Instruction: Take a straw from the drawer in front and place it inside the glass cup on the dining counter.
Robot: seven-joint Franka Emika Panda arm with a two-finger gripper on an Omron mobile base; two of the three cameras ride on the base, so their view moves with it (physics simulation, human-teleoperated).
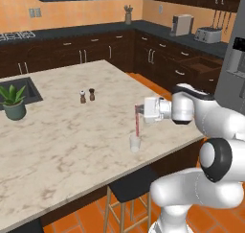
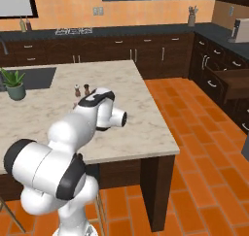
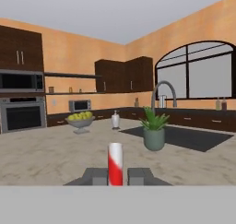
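Observation:
My gripper [image 1: 138, 110] is shut on the red-and-white striped straw [image 1: 137, 124], which hangs upright over the dining counter [image 1: 72, 141]. The straw's lower end reaches the mouth of the small clear glass cup [image 1: 135, 143], which stands near the counter's front right edge; I cannot tell how far it is inside. In the hand view the straw [image 3: 115, 164] stands between my two fingertips [image 3: 94, 176]. The dark wooden drawer [image 1: 203, 64] stands pulled out in the cabinets at the right, and it also shows in the right base view [image 2: 232, 82]. There my own arm hides the gripper and the glass.
Two small dark shakers [image 1: 87, 96] stand mid-counter. A potted plant [image 1: 14, 102] sits beside the sink [image 1: 21, 89] at the left. A fruit bowl [image 3: 79, 121] and a white bottle [image 3: 115, 120] stand farther along the counter. A dark stool [image 1: 131, 184] stands below the counter's front edge.

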